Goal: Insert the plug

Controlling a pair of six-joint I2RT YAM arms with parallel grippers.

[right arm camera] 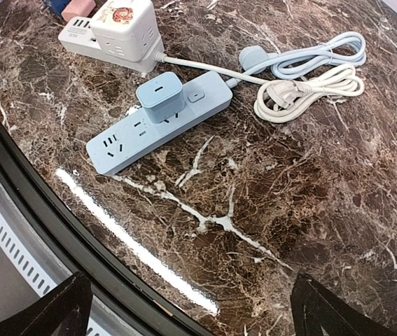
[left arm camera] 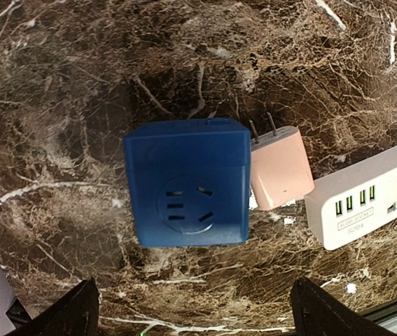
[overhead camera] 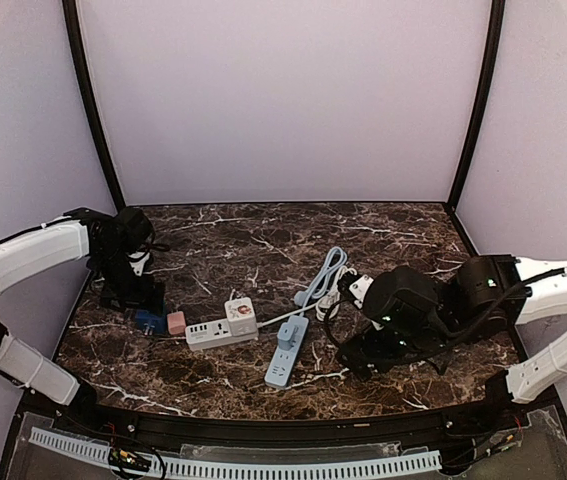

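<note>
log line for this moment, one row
left gripper open above blue cube socket | pink plug beside it, prongs bare, not inserted | right gripper open, empty

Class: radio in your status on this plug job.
Left gripper, right gripper: jaws open, empty. Pink plug loose beside blue cube socket, not inserted. Nothing blocking.

Robot test booth in a lab, enclosed by plain lilac panels (overhead camera: 283, 100) and black frame posts (overhead camera: 91, 110), marble-patterned surface (overhead camera: 253, 250) (dark, white-veined), slotted cable duct (overhead camera: 263, 468) mounted along the near edge.
</note>
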